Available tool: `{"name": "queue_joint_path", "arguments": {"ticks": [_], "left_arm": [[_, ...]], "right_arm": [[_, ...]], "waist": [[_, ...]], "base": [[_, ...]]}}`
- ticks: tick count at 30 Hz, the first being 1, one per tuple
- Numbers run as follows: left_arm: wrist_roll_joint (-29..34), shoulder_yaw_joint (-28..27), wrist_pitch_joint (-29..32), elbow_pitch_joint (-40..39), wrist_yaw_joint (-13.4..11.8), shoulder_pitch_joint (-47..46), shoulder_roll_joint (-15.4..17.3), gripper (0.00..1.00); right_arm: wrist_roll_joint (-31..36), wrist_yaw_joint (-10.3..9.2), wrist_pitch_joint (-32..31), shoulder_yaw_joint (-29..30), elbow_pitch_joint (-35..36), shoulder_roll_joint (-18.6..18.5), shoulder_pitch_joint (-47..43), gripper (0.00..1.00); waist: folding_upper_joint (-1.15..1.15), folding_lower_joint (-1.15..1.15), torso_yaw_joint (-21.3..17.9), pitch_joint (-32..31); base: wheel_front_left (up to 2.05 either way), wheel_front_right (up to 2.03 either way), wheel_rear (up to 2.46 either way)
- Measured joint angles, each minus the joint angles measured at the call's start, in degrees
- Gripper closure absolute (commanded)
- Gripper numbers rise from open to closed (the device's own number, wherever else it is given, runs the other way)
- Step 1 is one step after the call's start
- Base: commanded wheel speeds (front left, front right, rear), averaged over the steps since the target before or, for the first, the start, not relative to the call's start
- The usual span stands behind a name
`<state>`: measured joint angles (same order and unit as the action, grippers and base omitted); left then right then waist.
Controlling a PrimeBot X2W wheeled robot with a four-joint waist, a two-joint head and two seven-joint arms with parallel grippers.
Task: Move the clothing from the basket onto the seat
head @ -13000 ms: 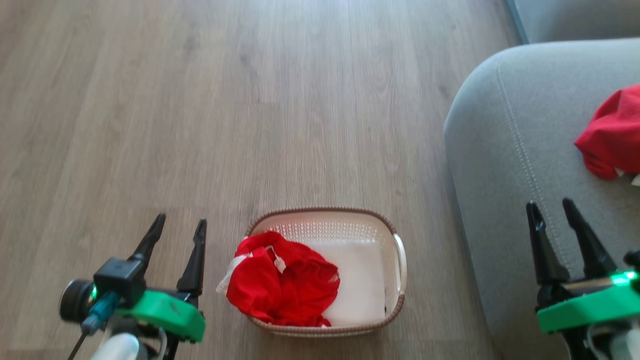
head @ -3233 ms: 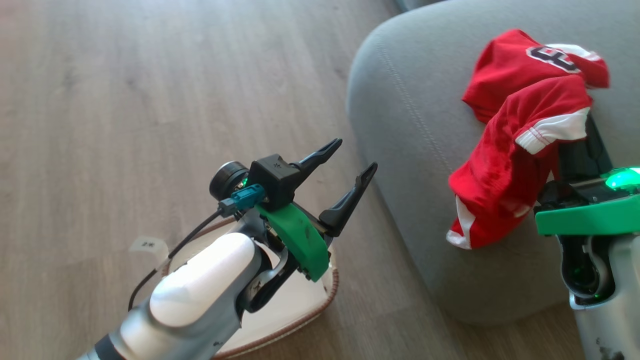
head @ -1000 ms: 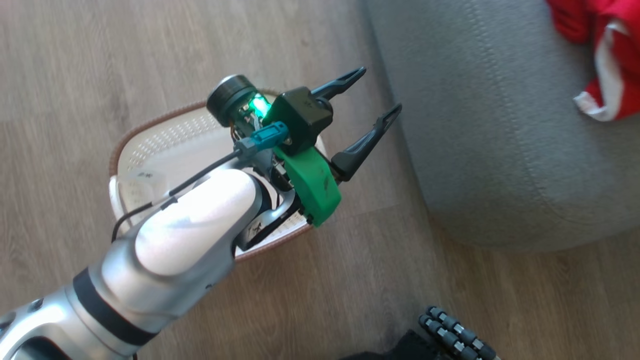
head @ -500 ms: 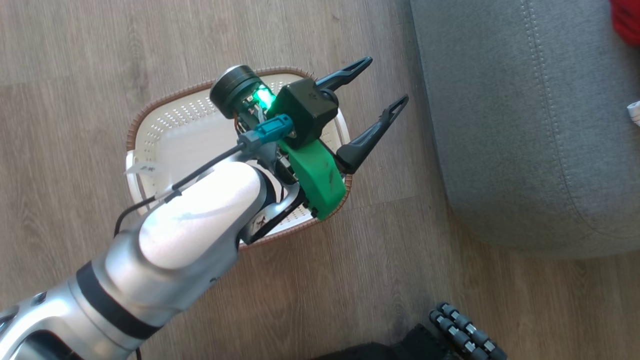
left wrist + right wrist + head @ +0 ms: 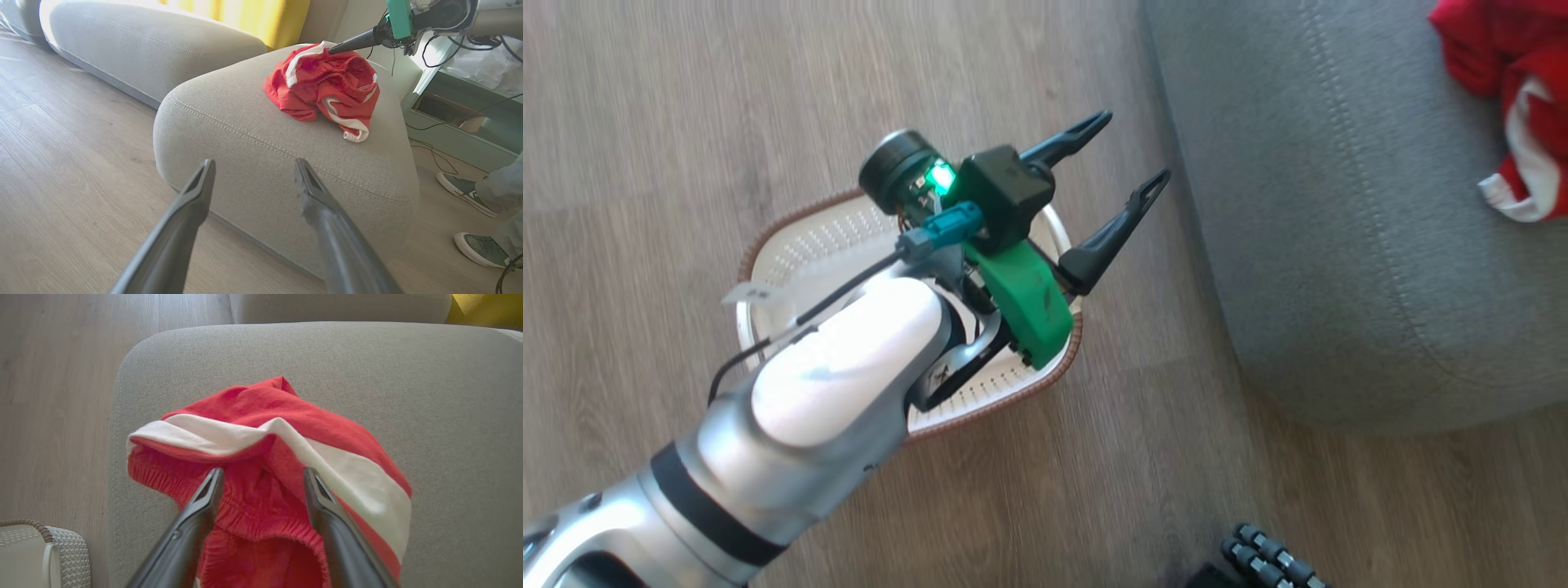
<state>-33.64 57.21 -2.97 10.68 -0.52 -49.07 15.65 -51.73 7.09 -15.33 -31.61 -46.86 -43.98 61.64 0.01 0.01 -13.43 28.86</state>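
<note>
- Red with white panels and stripe trim: crumpled sports clothing, heaped on top of the large grey fabric seat, in from its rounded, double-stitched edge.
- Directly over that heap, the right tool: both long dark fingers spread apart, one on either side of a fold, pinching nothing. In the left wrist view, one fingertip touching the top of the heap.
- White band of the cloth running crosswise to those fingers, just beyond their tips.
- Plainly the nearer arm: the right, slanting down onto the seat from above.
- Well apart from the clothing, the left tool: gaping wide and empty, hovering above the small cream perforated plastic basket with its brown woven rim, fingers aimed towards the seat, pale forearm stretched across the basket.
- Basket on the wooden floor near the seat; no cloth in the part not hidden by the arm.
- Judged: transfer as good as done; next, probably a straight lift of the right tool, with care not to snag the fold between its fingers.
</note>
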Motion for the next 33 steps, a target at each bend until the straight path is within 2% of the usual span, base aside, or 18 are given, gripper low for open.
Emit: {"name": "queue_joint_path", "arguments": {"ticks": [9,19,22,30,33], "left_arm": [[-2.21,-0.40,-2.57,1.08,-0.71,4.05,0.22,0.00],[-4.69,-2.13,-5.06,1.55,-2.76,9.07,1.03,0.00],[-5.26,-2.64,-5.99,1.56,-3.63,9.98,1.68,0.00],[-7.59,-4.99,-7.30,0.96,-6.20,13.95,2.61,0.00],[-8.23,-6.31,-7.97,0.66,-7.49,15.80,3.98,0.00]], "right_arm": [[-2.34,0.00,-1.11,-5.52,6.08,-2.64,-0.40,0.00],[-3.07,0.00,5.16,-9.55,11.50,-3.52,-5.22,0.00],[-5.37,0.00,7.17,-9.64,14.01,-3.50,-6.13,0.00],[-6.42,0.00,12.95,-9.50,19.92,-5.48,-9.92,0.00],[-6.49,0.00,15.23,-8.98,22.51,-5.55,-13.29,0.00]], "waist": [[0.00,0.00,-1.33,-6.42],[0.00,-0.01,-1.50,-13.81],[0.00,-0.01,-1.10,-16.16],[0.00,-0.01,1.68,-21.14],[0.00,-0.01,3.08,-22.70]], "base": [[0.00,0.00,0.00],[0.00,0.00,0.00],[0.00,0.00,0.00],[0.00,0.00,0.00],[0.00,0.00,0.00]]}}
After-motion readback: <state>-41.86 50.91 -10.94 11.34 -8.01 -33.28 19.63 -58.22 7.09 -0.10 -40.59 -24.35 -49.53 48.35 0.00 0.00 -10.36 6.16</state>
